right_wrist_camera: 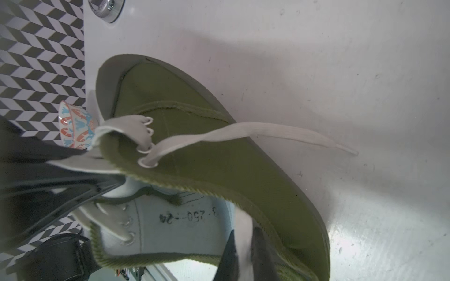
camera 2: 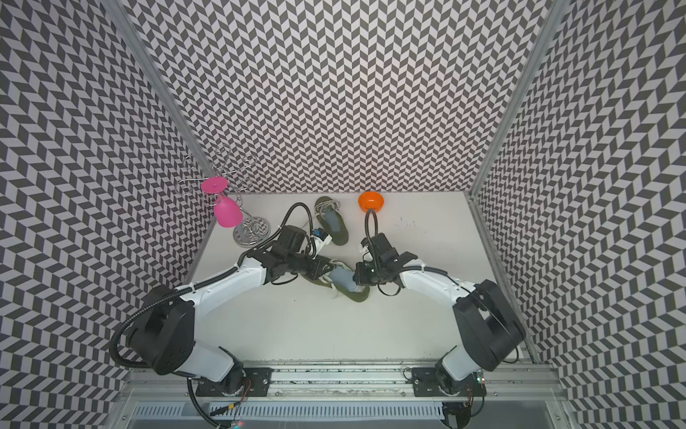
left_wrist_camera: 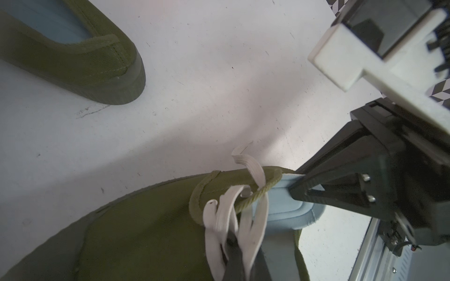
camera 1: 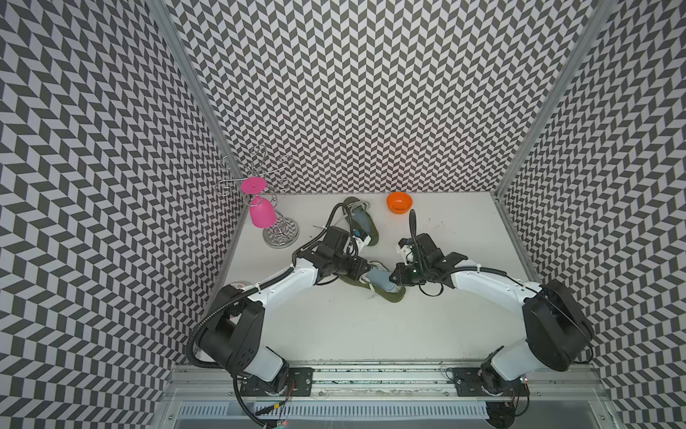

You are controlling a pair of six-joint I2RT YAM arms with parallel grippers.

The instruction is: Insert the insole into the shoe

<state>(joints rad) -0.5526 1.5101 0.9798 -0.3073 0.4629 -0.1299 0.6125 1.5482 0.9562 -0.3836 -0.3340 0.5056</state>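
The robot is working the insole [camera 1: 378,278] into the shoe [camera 1: 393,296], which is lying in the middle of the surface [camera 1: 371,334]. The left hand [camera 1: 365,271] is clamping shut on the shoe at its laces [left_wrist_camera: 215,226]. The right hand [camera 1: 395,283] is pinching the insole's heel end, which is sticking out. Next it is probably needing a push toward the toe, then a press down. Chevron walls [camera 1: 371,93] are enclosing the scuffed surface; a second shoe [camera 1: 365,226] and a bowl [camera 1: 399,202] are lying far.

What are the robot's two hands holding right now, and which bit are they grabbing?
Left gripper pinches the near shoe at its white laces. Right gripper pinches the blue insole by the end poking out of that shoe.
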